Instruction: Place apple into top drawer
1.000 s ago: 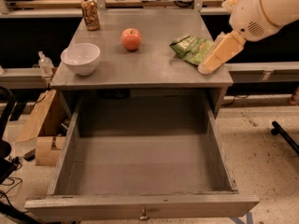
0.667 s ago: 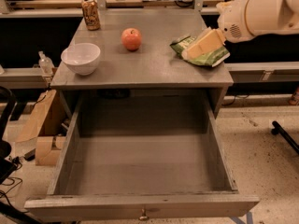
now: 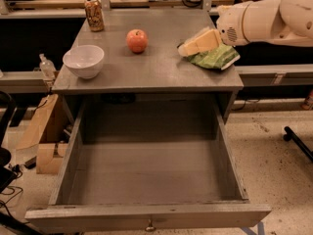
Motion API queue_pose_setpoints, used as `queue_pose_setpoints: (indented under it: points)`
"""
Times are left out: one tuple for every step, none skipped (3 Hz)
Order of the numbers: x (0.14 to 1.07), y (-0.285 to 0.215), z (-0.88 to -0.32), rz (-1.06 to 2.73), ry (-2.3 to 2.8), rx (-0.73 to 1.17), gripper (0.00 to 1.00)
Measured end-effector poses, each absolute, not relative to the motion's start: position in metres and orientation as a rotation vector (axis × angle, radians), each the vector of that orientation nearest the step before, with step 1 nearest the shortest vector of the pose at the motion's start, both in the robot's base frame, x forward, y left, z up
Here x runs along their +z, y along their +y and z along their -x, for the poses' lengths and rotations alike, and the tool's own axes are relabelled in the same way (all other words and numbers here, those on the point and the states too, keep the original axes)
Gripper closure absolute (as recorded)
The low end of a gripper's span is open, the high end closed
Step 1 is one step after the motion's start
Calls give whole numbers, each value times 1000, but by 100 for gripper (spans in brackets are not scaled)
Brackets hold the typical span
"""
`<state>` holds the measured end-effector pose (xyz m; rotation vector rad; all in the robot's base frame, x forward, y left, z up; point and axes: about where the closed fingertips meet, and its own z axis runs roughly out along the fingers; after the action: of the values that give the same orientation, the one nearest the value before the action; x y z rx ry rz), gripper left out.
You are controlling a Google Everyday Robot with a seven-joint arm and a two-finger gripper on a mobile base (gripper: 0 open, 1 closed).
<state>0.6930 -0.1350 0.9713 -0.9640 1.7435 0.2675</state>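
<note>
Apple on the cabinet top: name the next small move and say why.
Probably swing the gripper across toward the apple. It sits untouched on the cabinet top, the gripper hovers apart from it above a green bag, and the top drawer already stands open and empty.

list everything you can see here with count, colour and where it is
apple: 1, red-orange, table top, back centre
bowl: 1, white, table top, front left
can: 1, tan, table top, back left
bag: 1, green, table top, right
table: 1, grey, centre
drawer: 1, grey, pulled open under the table top
bottle: 1, clear, left of the table
box: 1, brown cardboard, floor at left
arm: 1, white, reaching in from the right
claw: 1, yellowish, over the bag, right of the apple
</note>
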Motion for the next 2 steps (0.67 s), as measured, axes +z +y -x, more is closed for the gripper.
queue_pose_setpoints:
  points:
    - [967, -123, -707, 973, 1730, 268, 0]
    - [953, -79, -764, 964, 1639, 300, 0]
